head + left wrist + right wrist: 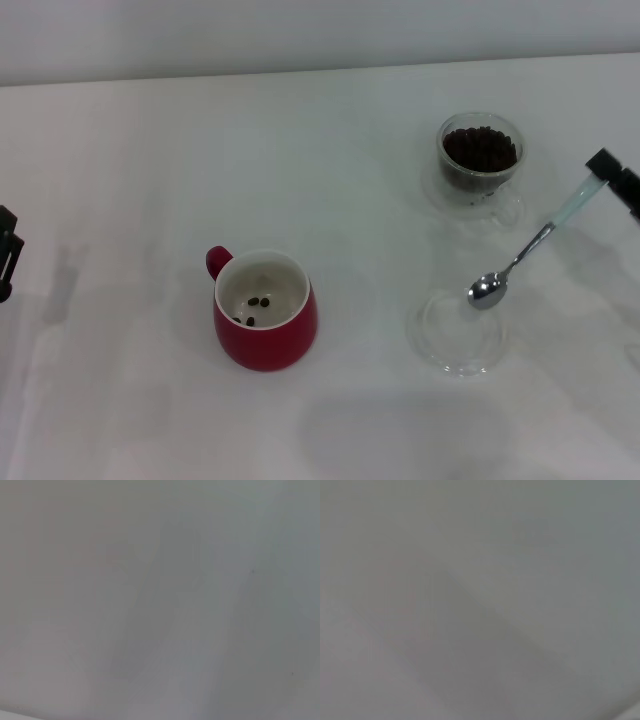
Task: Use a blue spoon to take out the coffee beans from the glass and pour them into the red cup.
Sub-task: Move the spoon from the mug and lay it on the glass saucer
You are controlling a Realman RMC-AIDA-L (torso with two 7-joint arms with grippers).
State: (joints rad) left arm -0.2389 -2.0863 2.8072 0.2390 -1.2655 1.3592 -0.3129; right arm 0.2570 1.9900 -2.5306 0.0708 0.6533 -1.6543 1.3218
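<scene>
White table (330,130), plain wall strip behind. Landmark: red cup (265,312), upright, handle turned away from robot, a few coffee beans inside. Glass (481,158) well off to cup's right and farther back, holding the main heap of coffee beans (480,149). Clear saucer (458,332) right of cup, nearer than glass. Right gripper (606,172) at right edge, clenched on blue spoon (525,254) by handle end; bowl looks empty, above saucer's far rim. Left gripper (8,250) far left of cup, idle, finger state unclear. Wrist views show only blank table.

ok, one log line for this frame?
right gripper: holds blue spoon, bowl empty over saucer | red cup: few coffee beans | glass: mostly full | left gripper: parked at table edge
</scene>
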